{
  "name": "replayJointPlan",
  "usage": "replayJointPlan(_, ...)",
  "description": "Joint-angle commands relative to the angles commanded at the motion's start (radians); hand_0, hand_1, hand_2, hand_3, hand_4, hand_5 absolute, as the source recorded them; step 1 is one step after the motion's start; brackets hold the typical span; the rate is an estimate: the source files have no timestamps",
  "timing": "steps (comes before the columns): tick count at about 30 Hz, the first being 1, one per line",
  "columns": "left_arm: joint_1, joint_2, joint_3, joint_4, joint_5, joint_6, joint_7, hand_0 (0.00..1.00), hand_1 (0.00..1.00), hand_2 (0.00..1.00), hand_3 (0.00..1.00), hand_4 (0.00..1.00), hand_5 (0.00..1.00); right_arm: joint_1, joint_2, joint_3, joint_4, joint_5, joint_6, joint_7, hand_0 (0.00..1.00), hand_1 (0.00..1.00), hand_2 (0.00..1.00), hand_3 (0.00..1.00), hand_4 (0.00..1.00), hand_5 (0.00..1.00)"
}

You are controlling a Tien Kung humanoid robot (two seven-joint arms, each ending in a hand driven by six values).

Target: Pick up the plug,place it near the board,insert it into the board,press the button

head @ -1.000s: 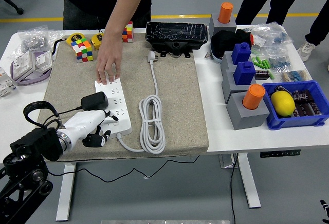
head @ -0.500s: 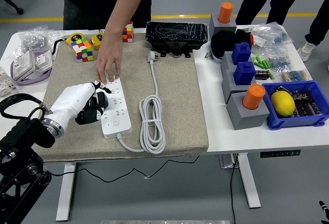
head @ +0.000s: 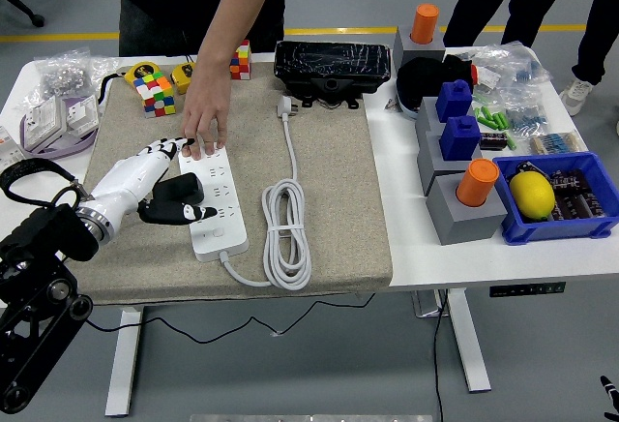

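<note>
A white power strip [head: 221, 211] lies on the beige mat [head: 338, 199]. A black plug [head: 182, 189] sits at the strip's left edge, apparently seated in a socket. My left hand [head: 172, 178] reaches in from the left with white fingers [head: 155, 156] spread over the plug and the thumb below it, open and not closed on it. A person's hand [head: 205, 117] presses down on the strip's far end, away from the button. The right arm is out of view.
The strip's white cable [head: 287, 231] lies coiled beside it, with its own plug [head: 284, 106] further back. Puzzle cubes [head: 155, 92] and a black case [head: 334, 66] stand at the mat's rear. Grey blocks [head: 464, 204] and a blue bin [head: 561, 199] fill the right.
My left hand rose from the mat's near edge onto the black plug, then spread its fingers and drew slightly left. The person's hand stayed on the strip's far end.
</note>
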State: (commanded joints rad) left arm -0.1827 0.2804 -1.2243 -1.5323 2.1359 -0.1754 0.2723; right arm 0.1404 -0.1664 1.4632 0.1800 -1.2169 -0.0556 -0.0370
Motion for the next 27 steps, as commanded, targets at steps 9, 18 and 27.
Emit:
replayJointPlan(9, -0.080, -0.002, 0.043, 0.149, 0.009, 0.083, -0.049, 0.987, 0.998, 0.998, 0.998, 0.998, 0.427, 0.003, 0.000, -0.002, 0.000, 0.003, -0.001, 0.000, 0.850, 0.814, 0.794, 0.825, 0.998, 0.998)
replayJointPlan(18, -0.107, -0.002, 0.068, 0.262, 0.025, 0.076, -0.069, 0.859, 0.927, 0.911, 0.934, 0.998, 0.382, 0.003, 0.000, 0.004, 0.000, -0.004, -0.002, -0.001, 0.850, 0.815, 0.794, 0.825, 0.998, 0.998)
replayJointPlan(27, -0.115, -0.006, 0.073, 0.291, 0.053, 0.169, -0.103, 0.427, 0.572, 0.575, 0.621, 0.998, 0.198, 0.004, -0.001, 0.002, 0.000, -0.001, -0.003, 0.000, 0.849, 0.814, 0.794, 0.825, 0.998, 0.998)
